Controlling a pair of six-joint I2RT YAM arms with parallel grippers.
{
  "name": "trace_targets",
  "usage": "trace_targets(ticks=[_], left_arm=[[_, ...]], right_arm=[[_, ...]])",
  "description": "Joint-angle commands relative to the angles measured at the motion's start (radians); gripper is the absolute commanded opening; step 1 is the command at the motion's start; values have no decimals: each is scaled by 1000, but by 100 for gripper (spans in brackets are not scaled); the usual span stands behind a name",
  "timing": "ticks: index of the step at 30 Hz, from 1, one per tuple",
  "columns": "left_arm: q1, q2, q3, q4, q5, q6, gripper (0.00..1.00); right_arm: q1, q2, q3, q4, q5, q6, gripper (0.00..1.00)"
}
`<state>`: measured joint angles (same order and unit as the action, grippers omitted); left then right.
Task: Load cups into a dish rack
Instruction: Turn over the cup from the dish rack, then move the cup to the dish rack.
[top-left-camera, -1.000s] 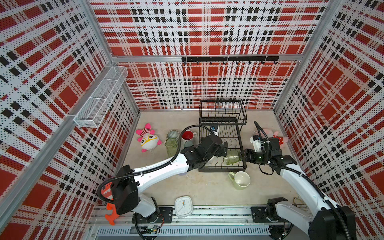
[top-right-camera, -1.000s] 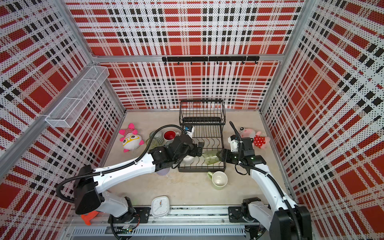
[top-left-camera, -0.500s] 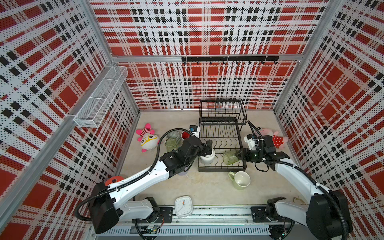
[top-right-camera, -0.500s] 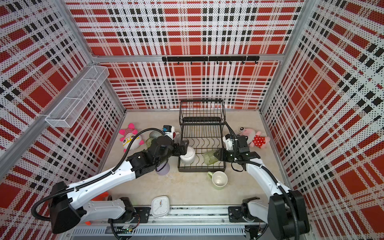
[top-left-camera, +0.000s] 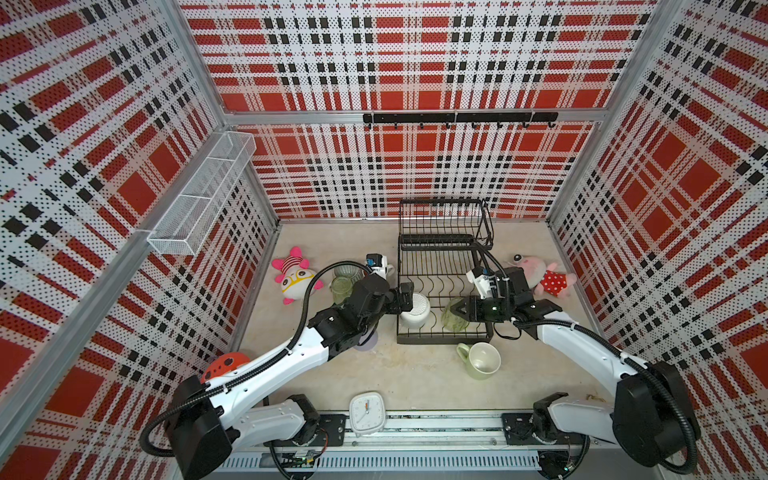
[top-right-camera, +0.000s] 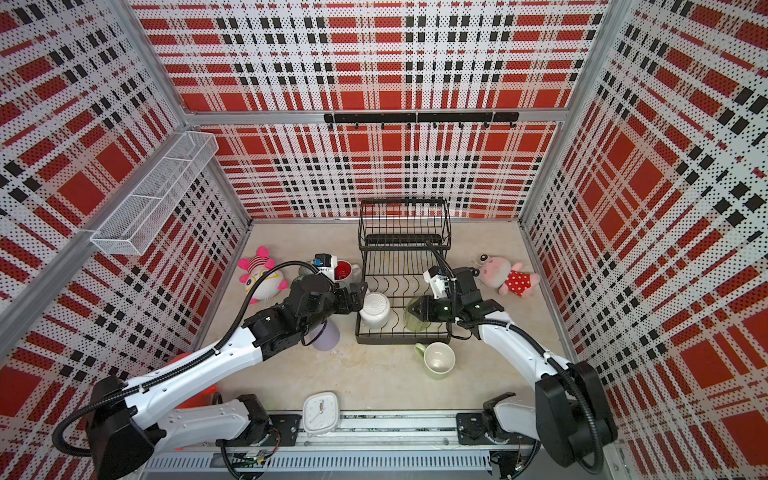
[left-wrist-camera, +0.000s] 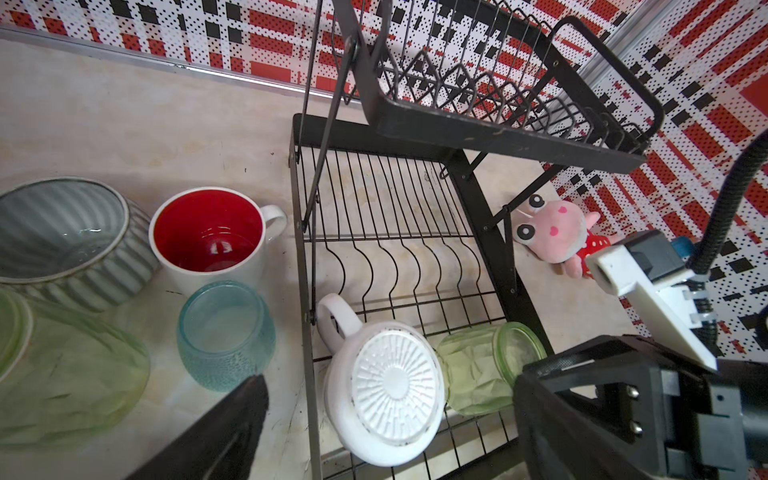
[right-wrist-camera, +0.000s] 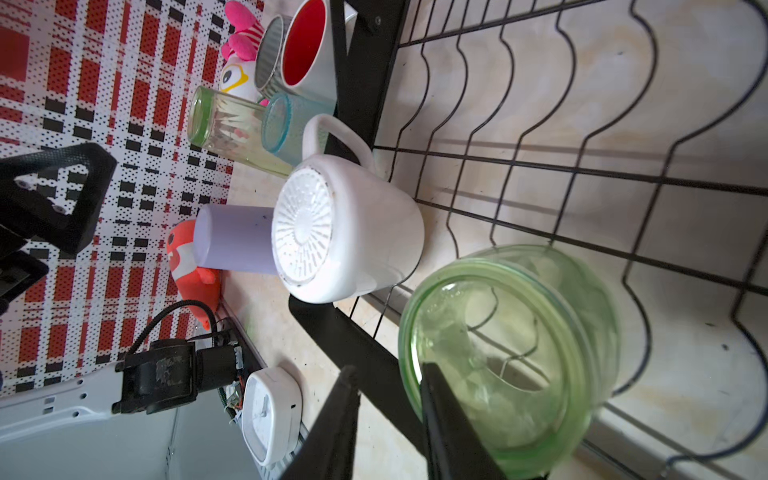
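Note:
The black wire dish rack (top-left-camera: 440, 249) (top-right-camera: 403, 245) stands at the back middle. On its lower tier a white mug (top-left-camera: 415, 309) (left-wrist-camera: 386, 386) sits upside down. A clear green glass (top-left-camera: 451, 318) (right-wrist-camera: 519, 332) lies on its side beside it. My left gripper (top-left-camera: 405, 297) (left-wrist-camera: 390, 376) is open at the mug's left side, apart from it. My right gripper (top-left-camera: 455, 307) (right-wrist-camera: 388, 368) straddles the glass rim, one finger inside the mouth, with a gap left at the outer finger. On the table are a pale-green mug (top-left-camera: 482, 361), a lavender tumbler (top-right-camera: 326, 334), a red-inside mug (left-wrist-camera: 208, 232), a ribbed mug (left-wrist-camera: 62, 237), a teal tumbler (left-wrist-camera: 226, 332) and another green glass (left-wrist-camera: 62, 365).
Plush toys lie left (top-left-camera: 293, 276) and right (top-left-camera: 540, 274) of the rack, and an orange one (top-left-camera: 226, 363) lies by the left arm's base. A white square clock (top-left-camera: 365, 413) sits at the front edge. A white mesh basket (top-left-camera: 203, 195) hangs on the left wall.
My left arm has drawn back left from over the rack, uncovering the upturned white mug. My right gripper's jaws have narrowed around the green glass's rim.

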<state>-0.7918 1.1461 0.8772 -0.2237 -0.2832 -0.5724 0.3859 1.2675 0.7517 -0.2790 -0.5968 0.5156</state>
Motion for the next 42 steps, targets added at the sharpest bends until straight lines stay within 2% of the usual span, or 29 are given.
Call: trace_targets(ticks=[1,8,14,20,23,26,28,34,42], left_arm=[[14,-37,-17,32,18,-7,95],[28,-59,-37,46,25,-12,95],[31,-61,-40,48,32,-14,94],[32,-75,-40,48,30,-15,94],[32,-81,-43,49,28,-20,94],[32,-87,-49,51,26,-24,94],[32,-93,-55,54,25,-24,94],[39,-109,-75,55,0,-25,96],[81,-147,-105,47,-2,-29,97]], right_arm=[[29,16,27,20,15,17,30],[35,17,60,-19,45,-2,34],[36,45,49,27,-11,27,36],[35,-39,126,-53,20,9,45],[26,-75,191,-145,88,-37,52],[22,-97,233,-231,243,-105,63],[24,-93,246,-290,360,-159,77],[133,-39,244,-365,574,-216,97],[208,50,242,-335,582,-207,100]])
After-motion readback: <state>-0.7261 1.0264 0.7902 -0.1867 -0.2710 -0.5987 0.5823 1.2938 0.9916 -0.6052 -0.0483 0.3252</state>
